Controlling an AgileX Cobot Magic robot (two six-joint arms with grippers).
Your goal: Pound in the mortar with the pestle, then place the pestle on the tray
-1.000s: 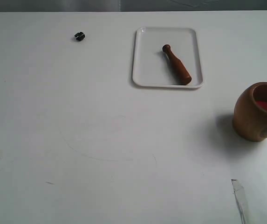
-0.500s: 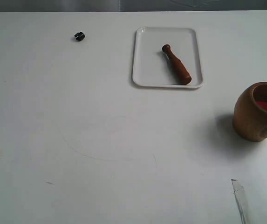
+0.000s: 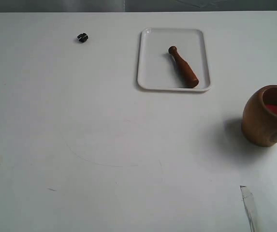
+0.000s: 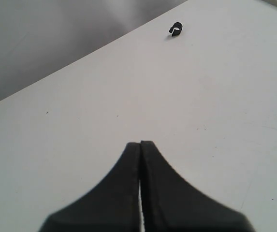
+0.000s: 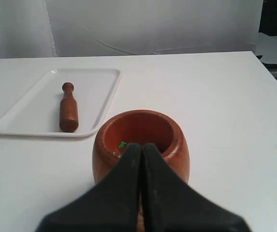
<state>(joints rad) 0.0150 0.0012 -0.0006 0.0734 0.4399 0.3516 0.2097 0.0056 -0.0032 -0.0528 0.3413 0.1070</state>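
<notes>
Pestle (image 3: 182, 67) is lying flat inside the tray (image 3: 150, 72), slanted, knob end pointing toward the far edge of the bench (image 3: 104, 135). Tray is sitting near the far edge, right of the middle. Mortar (image 3: 264, 121) is standing upright at the right edge, well apart from the tray, with a green bit (image 5: 122, 144) showing inside. Left tool (image 4: 140, 145) is hanging over bare bench, fingers pressed together, holding nothing. Right tool (image 5: 141, 146) is hovering near the mortar, also closed tight and empty. Black clip (image 3: 82, 37) is lying toward the far left corner.

Wide tabletop (image 3: 104, 135) gap between tray (image 3: 151, 67) and mortar (image 3: 261, 123)
</notes>
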